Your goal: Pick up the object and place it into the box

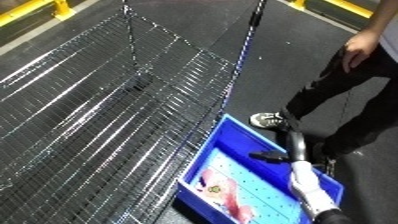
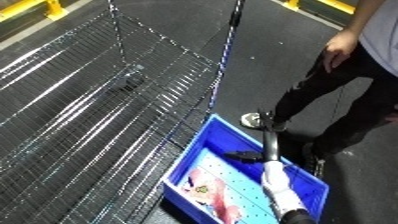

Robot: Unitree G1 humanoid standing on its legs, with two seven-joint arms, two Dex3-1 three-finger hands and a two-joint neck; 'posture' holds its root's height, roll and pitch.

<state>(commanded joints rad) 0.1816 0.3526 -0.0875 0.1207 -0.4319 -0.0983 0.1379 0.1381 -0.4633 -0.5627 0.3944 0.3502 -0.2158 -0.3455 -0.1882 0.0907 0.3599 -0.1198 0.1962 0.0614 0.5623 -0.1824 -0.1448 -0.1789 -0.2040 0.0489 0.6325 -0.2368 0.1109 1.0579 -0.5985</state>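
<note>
Left eye view: your right robot hand (image 1: 277,157) hangs over the blue bin (image 1: 333,186), above its far half. It reads as a dark blur; fingers look roughly extended and hold nothing, though I can't make out exactly how they're spread. The pink packet (image 1: 222,192) already lies flat on the bin's pale floor at its near-left corner, clear of the robot hand. So I judge the drop done and the step in hand is the retreat. The wire rack (image 1: 98,115) stands just beside the bin's left wall.

To do it well: lift straight up first, then pull back. Don't sweep left, since the rack edge sits right against the bin. Keep the forearm off the bin's right rim, which it crosses now.

Right eye view: same layout. The packet (image 2: 206,192) sits inside the bin (image 2: 306,181), fully below the rim, nothing overhanging. Right robot hand (image 2: 244,156) is above the bin's middle, apart from the packet. A small dark thing (image 2: 131,80) shows through the rack's wires, well beyond the bin; it's the foot of the rack's corner post. If there's a next pick, reset over the rack only after clearing the bin.

Left robot hand shows in neither view.
</note>
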